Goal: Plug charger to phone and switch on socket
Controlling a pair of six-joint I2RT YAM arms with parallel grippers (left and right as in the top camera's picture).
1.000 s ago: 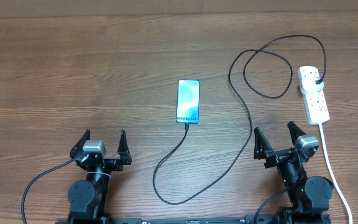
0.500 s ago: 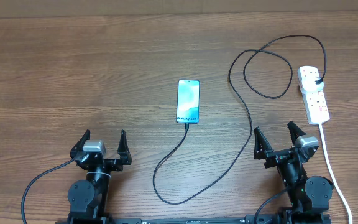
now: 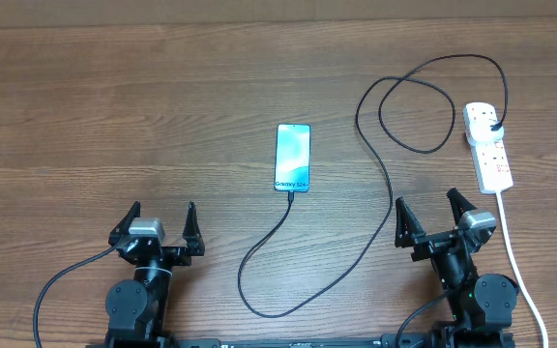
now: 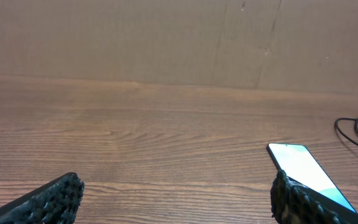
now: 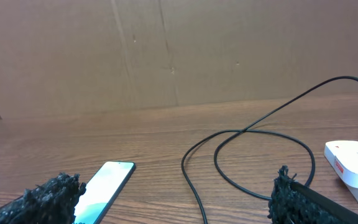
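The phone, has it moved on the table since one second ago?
No. In the overhead view the phone lies at the same place and the same angle relative to the white power strip as before.

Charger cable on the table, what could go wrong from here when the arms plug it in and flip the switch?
The charger cable loops just left of the power strip; the open right hand could snag it reaching for a switch. The phone lies loose, so pushing the tip at its near edge may slide it. The strip's white cord runs beside that arm.
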